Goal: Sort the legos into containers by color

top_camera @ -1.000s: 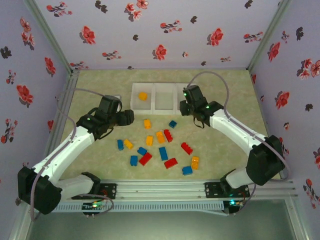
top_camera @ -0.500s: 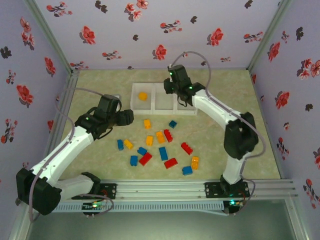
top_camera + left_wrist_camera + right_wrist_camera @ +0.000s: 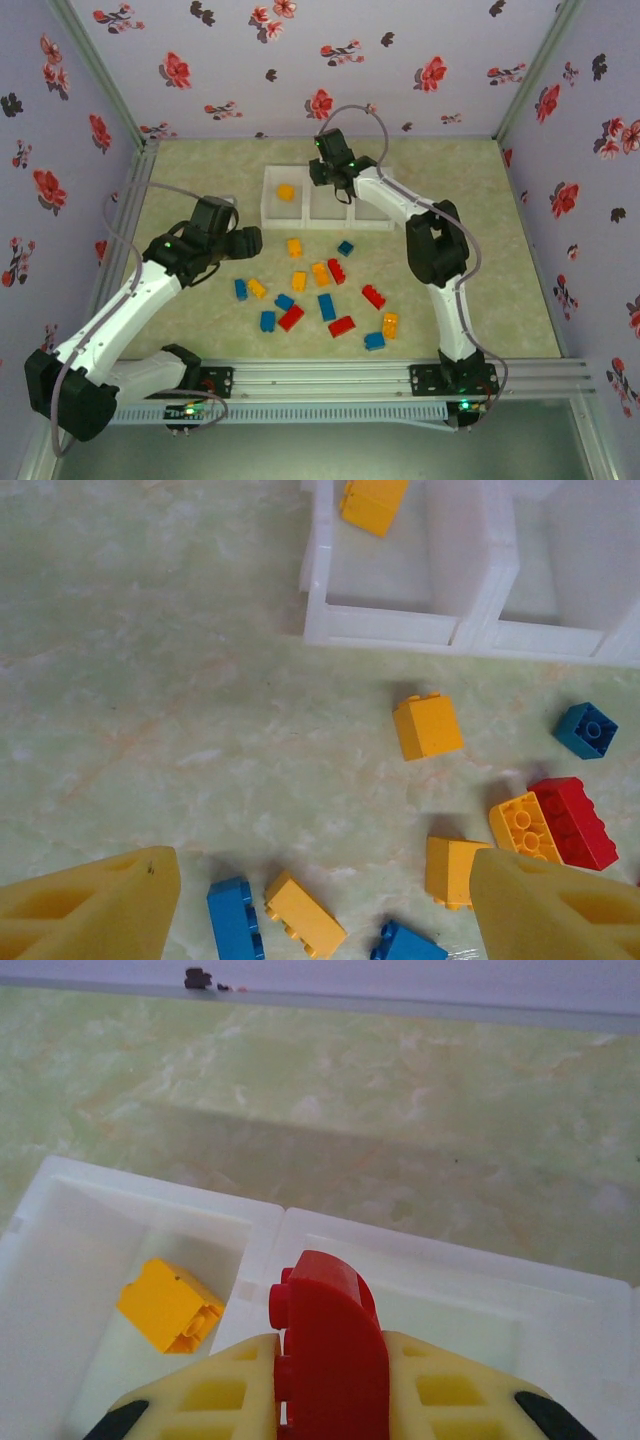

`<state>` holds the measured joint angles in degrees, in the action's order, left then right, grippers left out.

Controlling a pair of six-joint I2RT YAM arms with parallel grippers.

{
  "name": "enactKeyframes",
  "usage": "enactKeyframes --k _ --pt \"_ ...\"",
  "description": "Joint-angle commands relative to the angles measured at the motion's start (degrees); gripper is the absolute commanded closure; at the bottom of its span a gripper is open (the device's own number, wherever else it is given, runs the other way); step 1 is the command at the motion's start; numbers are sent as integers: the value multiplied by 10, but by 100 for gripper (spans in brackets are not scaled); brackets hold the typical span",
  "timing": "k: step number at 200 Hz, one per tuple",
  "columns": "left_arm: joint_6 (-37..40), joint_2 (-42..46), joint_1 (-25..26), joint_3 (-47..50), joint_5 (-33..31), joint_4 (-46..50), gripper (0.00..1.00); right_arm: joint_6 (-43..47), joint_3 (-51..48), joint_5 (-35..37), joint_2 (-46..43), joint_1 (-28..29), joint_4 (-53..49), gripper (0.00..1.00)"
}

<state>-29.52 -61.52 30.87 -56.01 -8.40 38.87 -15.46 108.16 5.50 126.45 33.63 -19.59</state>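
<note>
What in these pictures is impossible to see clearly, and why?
Top view: the right arm covers the back of the middle bin.
Right wrist view: the lower part of the red brick is hidden between the fingers.
Left wrist view: the bottom edge cuts off a blue brick.

Top camera overlooks the whole surface [image 3: 200,165] from behind; both close wrist cameras seemingly share the containers [image 3: 380,628].

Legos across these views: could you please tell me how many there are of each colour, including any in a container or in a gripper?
Orange-yellow legos: 6 (one in the leftmost container)
Blue legos: 6
Red legos: 5 (one held in the right gripper)
Total: 17
</note>
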Motion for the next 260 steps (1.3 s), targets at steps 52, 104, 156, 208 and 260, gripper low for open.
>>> enactKeyframes --k 52,104,156,208,260 --pt "-12 30 4 17 -26 19 23 -1 22 -13 7 -9 -29 52" --pt "-13 32 4 18 -28 21 23 3 4 -10 -21 -12 -34 42" --pt "-57 34 4 21 -38 54 23 2 -104 -27 -129 -4 -20 40" --pt "-130 38 6 79 -42 77 25 -5 -260 -45 -245 19 10 38" --pt "-190 44 24 128 -42 79 26 -5 -351 -69 -309 32 37 38"
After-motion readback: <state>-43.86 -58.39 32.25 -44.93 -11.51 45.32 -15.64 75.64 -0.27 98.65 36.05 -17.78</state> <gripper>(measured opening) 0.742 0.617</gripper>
